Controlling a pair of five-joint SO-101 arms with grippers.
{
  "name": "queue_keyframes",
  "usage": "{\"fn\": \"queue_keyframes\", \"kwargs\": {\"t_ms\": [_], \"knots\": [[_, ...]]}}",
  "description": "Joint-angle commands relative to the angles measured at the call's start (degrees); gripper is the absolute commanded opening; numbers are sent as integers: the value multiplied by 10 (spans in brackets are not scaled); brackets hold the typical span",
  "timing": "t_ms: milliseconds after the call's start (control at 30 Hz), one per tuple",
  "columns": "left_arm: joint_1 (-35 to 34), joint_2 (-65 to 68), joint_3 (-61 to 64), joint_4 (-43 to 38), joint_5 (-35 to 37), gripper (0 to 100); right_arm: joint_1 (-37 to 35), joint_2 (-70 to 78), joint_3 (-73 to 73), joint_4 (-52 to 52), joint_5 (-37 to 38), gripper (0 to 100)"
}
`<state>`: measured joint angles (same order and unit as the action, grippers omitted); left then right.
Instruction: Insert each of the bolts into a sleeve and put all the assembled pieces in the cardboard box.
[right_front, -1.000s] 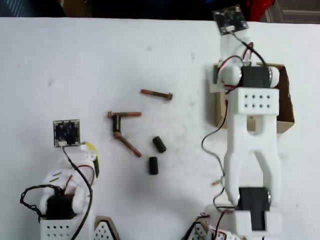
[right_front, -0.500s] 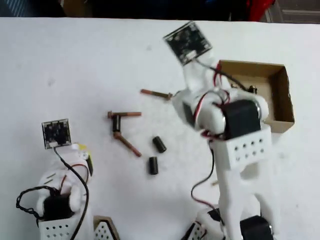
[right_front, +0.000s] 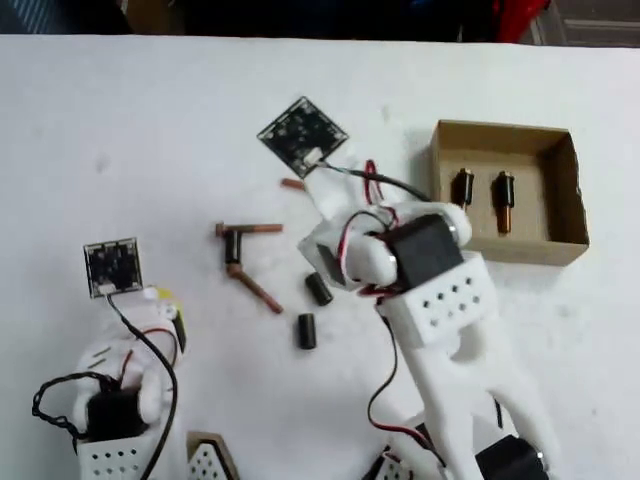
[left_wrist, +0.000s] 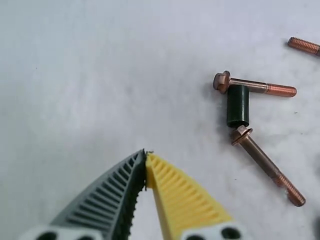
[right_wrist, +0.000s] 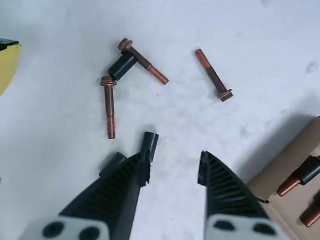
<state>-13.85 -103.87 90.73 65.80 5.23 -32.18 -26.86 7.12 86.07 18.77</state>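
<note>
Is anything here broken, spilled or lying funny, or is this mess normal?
Nothing is broken or spilled. One oddity: a black sleeve lies crosswise against one bolt, with the head of a second bolt at its other end, slid onto neither. Two assembled pieces lie side by side in the cardboard box.

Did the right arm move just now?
Yes. The right gripper swung away from over the cardboard box, toward the loose bolts mid-table.
</note>
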Motion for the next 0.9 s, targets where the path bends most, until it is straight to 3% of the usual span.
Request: {"fn": "queue_keyframes", "kwargs": {"t_ms": [0,200,333,500,867], "knots": [[-6,-9,-25,8,-6,24,-5,-15,55,-68,2,141],[-6,-9,-32,16,-90,24,-39,-9,166,-173,2,141],[-13,-9,-32,16,-91,24,-82,-9,228,-241,2,141],[-70,-9,-33,12,-91,24,-97,-8,278,-303,2,141],[-124,-9,-32,12,-91,24,-133,40,307,-354,5,141]]}}
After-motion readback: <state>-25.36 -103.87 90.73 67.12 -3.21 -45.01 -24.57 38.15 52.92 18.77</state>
